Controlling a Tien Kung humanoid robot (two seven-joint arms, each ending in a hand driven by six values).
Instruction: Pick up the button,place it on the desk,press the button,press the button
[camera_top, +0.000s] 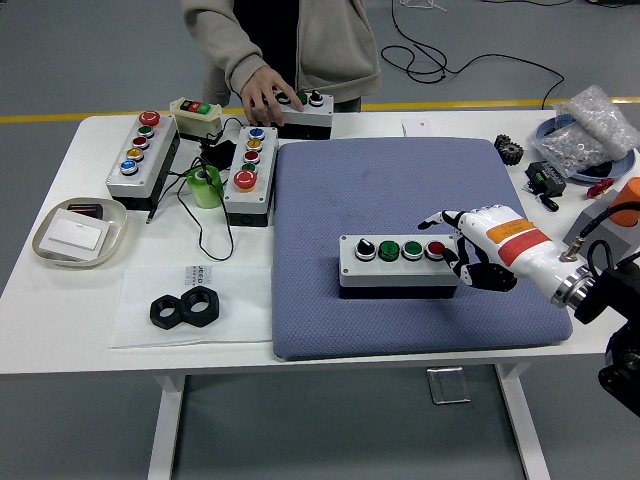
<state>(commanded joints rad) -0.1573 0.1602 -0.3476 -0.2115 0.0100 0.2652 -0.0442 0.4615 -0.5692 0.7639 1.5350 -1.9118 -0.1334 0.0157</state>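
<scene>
Box (398, 262) sits on blue mat (330, 190), rigid, prob light; press from above, not the sides. Right hand (472, 252) at red btn (436, 249), index out, other fingers curled, holds nothing.

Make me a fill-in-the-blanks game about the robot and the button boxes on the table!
1. The button box near the robot hand sits on a ____ mat.
2. The button nearest the robot hand is ____.
3. The person's hand rests on another button box at the table's ____ edge.
4. Two black ____ lie near the front left.

Missing words: blue; red; far; nuts
</scene>
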